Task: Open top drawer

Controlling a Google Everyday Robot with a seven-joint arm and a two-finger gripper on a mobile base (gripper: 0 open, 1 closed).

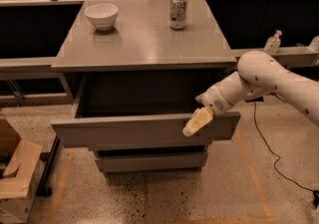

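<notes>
1. Camera view: a grey, flat-topped metal cabinet (144, 44) stands on a speckled floor (164, 198), with dark workbenches behind it
2. the top drawer (129, 131), a wide grey tray with a plain handle-less front panel, stands pulled well out from under the cabinet top; its dark inside is open to view
3. the white robot arm (259, 76) reaches in from the right, and its cream-coloured gripper (198, 121) lies against the right part of the drawer's front panel, at the upper edge, pointing down and to the left; whether it is clasped on the panel or released cannot be told
4. narrower grey drawer fronts (152, 161) sit below the top drawer, set back and closed
5. on the cabinet top, a white round bowl (101, 15) stands at the back left and a silver drink can (178, 11) stands upright at the back, right of centre, well apart from the bowl
6. a brown cardboard box (15, 178) lies on the floor at the lower left, and a black cable (264, 143) trails across the floor on the right
</notes>
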